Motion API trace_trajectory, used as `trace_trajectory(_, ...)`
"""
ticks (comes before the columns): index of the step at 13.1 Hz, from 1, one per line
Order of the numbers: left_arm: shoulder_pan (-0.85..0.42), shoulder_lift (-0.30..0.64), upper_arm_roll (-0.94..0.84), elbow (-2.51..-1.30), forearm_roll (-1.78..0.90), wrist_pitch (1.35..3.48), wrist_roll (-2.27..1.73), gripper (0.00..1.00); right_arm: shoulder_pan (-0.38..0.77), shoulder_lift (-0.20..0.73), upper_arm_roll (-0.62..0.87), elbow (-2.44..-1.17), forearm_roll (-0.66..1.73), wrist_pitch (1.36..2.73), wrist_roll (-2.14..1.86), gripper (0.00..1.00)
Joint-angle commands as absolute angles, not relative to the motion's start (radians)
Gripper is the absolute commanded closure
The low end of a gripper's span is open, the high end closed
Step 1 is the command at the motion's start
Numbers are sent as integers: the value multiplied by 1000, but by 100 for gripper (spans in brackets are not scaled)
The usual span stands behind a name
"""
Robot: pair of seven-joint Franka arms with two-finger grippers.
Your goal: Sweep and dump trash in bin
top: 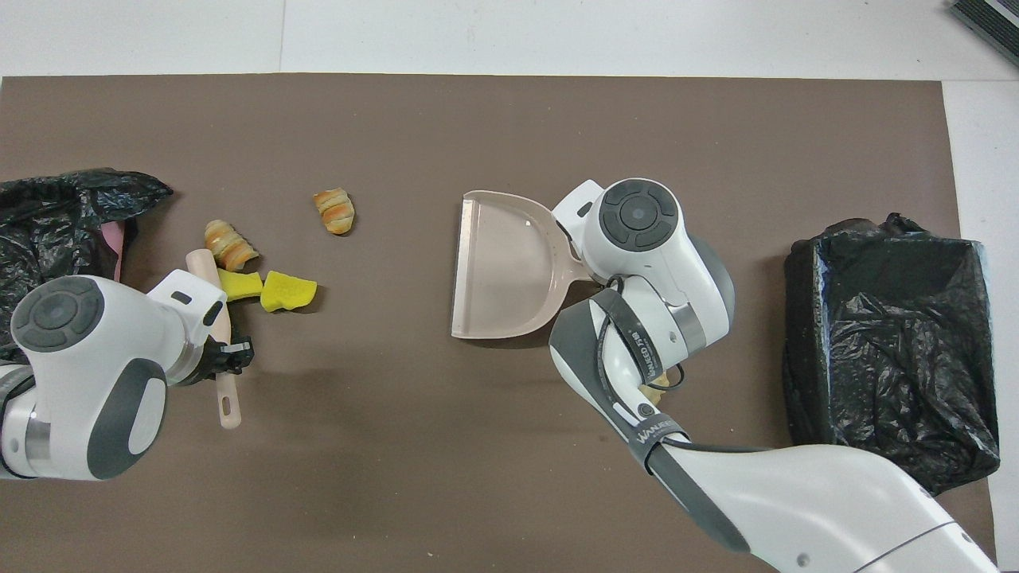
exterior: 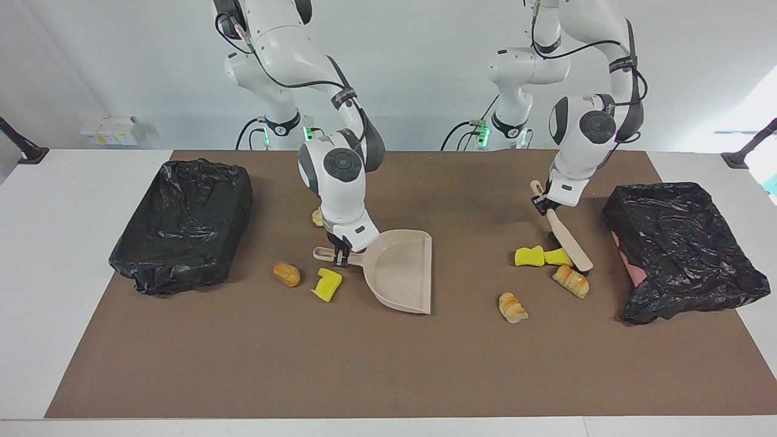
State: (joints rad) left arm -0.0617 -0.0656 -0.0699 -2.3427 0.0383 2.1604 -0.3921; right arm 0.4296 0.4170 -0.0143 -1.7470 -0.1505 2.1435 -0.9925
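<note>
My left gripper is shut on the beige brush, also in the overhead view. The brush head rests against two yellow sponge chunks and a pastry lump. Another pastry lump lies alone, farther from the robots. My right gripper is shut on the handle of the beige dustpan, whose mouth faces this trash. Beside the handle lie a yellow chunk, a brown lump and a tan lump.
A bin lined with a black bag stands at the right arm's end of the brown mat. Another black-bagged bin, with a pink bit at its edge, stands at the left arm's end.
</note>
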Motion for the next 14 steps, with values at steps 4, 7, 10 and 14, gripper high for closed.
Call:
trace_trajectory(4, -190, 0, -60, -2296, -66, 2206, -224, 100, 425, 416, -5, -1729, -323, 2042, -1061, 100)
trace_trajectory(7, -308, 12, -58, -2295, -158, 2253, -238, 100, 439, 413, 2, -1717, -413, 1988, -1060, 100)
trace_trajectory(10, -418, 14, -58, -2289, -238, 2318, -349, 100, 437, 413, 2, -1717, -414, 1988, -1060, 100)
trace_trajectory(14, -503, 18, -58, -2257, -241, 2324, -487, 100, 428, 413, 2, -1720, -408, 1994, -1058, 100)
